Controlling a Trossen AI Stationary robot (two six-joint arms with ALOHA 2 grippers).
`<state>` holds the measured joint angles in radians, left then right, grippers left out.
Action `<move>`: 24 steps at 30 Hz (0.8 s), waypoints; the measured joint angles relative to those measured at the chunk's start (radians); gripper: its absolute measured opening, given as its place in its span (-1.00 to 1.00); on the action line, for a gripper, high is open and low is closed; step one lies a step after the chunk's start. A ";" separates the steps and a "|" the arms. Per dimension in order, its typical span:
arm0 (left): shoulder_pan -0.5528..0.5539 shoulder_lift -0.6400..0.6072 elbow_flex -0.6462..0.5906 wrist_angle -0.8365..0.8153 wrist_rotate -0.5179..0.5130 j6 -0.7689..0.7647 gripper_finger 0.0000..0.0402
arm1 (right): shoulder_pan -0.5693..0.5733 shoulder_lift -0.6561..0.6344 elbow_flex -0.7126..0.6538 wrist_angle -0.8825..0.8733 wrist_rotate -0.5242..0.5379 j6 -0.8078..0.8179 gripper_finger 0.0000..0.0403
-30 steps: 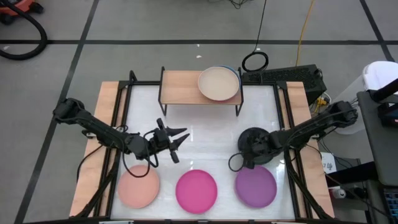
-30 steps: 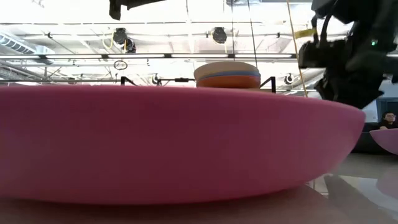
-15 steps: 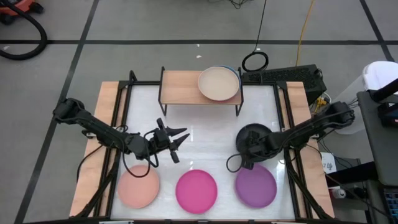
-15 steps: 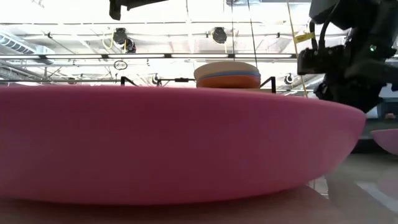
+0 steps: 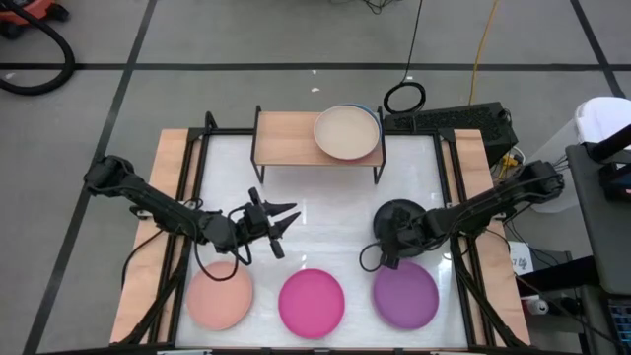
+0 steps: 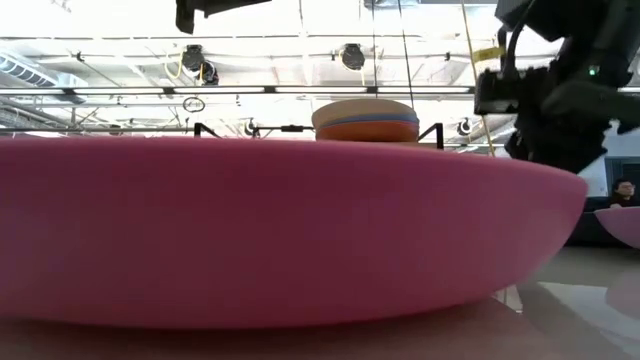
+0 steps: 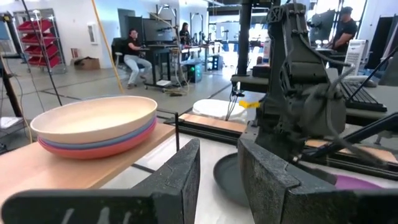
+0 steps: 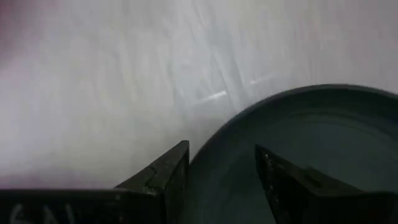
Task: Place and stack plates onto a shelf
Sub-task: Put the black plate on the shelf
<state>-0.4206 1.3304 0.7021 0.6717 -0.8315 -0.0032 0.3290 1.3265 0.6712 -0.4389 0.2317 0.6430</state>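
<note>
On the right half of the wooden shelf (image 5: 286,138) sits a stack of plates (image 5: 347,131) with the beige one on top and blue and red ones under it (image 7: 93,127). Peach (image 5: 219,296), magenta (image 5: 312,302) and purple (image 5: 405,295) plates lie in a row along the table's near edge. The black plate (image 5: 397,215) is right of centre, with my right gripper (image 5: 394,245) part open around its rim. My left gripper (image 5: 288,222) hovers open left of centre, pointing at the right arm. My right gripper straddles the black plate's rim (image 8: 202,152), one finger (image 8: 171,168) outside the rim and the other (image 8: 280,177) inside the bowl. It reaches in slanting from the table's right. Whether the plate is clear of the table, I cannot tell.
The white table top has a raised wood rim (image 5: 175,177) and black rails on both sides. In the low view the magenta plate (image 6: 280,230) fills the foreground. A black cable ring (image 5: 404,97) lies on the floor behind the shelf. The shelf's left half is bare wood.
My right gripper has shifted slightly toward the table's left. The left arm has stayed still.
</note>
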 joint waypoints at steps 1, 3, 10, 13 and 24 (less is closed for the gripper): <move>0.000 0.000 0.000 -0.005 0.000 -0.003 -0.44 | 0.000 0.015 0.000 0.001 0.000 0.001 -0.18; 0.000 0.000 0.000 -0.012 0.001 -0.006 -0.44 | 0.000 0.044 0.000 0.001 0.000 0.001 -0.18; 0.000 0.000 0.000 -0.017 0.002 -0.007 -0.44 | -0.004 0.102 0.000 -0.001 0.004 -0.022 -0.38; 0.000 0.000 0.000 -0.017 0.003 -0.007 -0.44 | -0.004 0.090 0.000 -0.002 0.005 -0.040 -0.71; 0.000 -0.001 0.000 0.042 0.000 0.001 -0.44 | 0.053 -0.088 0.049 0.033 -0.058 -0.171 -0.99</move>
<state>-0.4206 1.3291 0.7023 0.7135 -0.8312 -0.0024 0.3820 1.2380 0.7204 -0.4059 0.1739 0.4719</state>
